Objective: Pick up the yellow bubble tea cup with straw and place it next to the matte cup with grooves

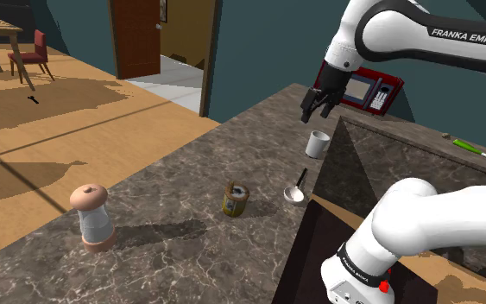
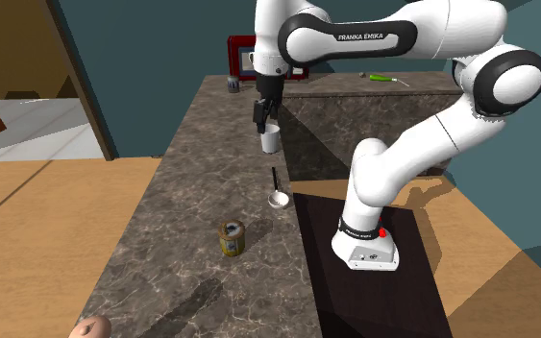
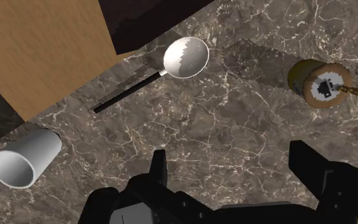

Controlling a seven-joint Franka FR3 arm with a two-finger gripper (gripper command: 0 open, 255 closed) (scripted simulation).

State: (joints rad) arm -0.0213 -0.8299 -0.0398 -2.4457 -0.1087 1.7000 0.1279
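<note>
The tea cup [image 1: 236, 199] stands upright on the counter [image 1: 172, 173] at the shoulder view's lower centre, apart from every other item. The wrist view presents its lid and slanted straw [image 3: 352, 91] from above. A spoon [image 1: 294, 194] lies near the tea cup toward the shoulder view's right, its bowl toward the frame's bottom. The white cup [image 1: 318, 143] stands beyond the spoon at centre right. The gripper [image 1: 317, 112] hangs high over the counter, off to the side of the white cup, and holds nothing. The wrist view shows its fingers [image 3: 158, 168] apart over bare counter. The shoulder view adds a grinder [image 1: 91, 217] at lower left and a door [image 1: 137, 39] at the top. The second exterior view shows the arm's base [image 2: 366, 252] on its dark stand [image 2: 403, 298] at lower right.
</note>
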